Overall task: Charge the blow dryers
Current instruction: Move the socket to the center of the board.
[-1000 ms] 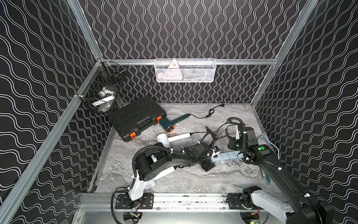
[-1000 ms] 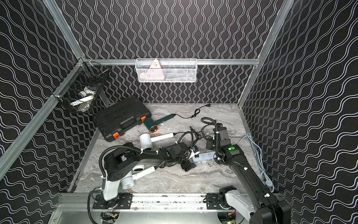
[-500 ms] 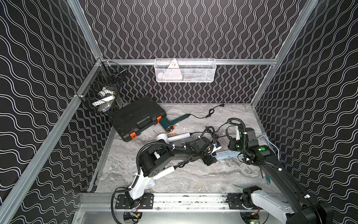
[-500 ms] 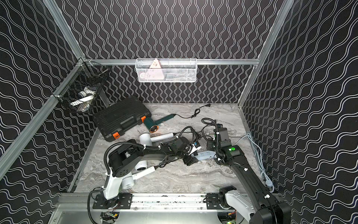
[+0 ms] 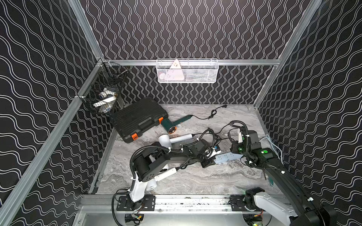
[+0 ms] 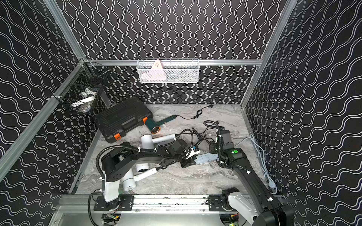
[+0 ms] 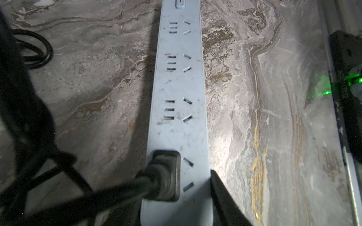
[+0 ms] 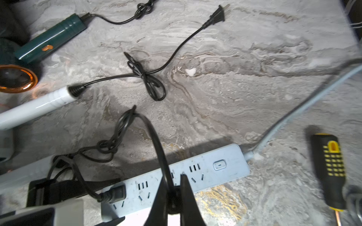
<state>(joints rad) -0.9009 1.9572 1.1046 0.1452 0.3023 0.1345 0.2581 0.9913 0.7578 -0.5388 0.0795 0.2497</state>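
You've got one plug [image 7: 166, 174] in the power strip [image 7: 180, 82], green blow dryer [image 5: 170, 125] and white blow dryer [image 8: 39, 105] unplugged; right end effector [image 8: 176, 180] clenched, left end effector [image 5: 212, 159] partly open.

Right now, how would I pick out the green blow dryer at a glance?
Find the black case at the back left. The dark green blow dryer lies beside its orange latch. Unlike the white dryers, it has a copper-orange nozzle ring.

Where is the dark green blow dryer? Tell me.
In both top views the dark green blow dryer lies far back, beside the black case, behind a white blow dryer.
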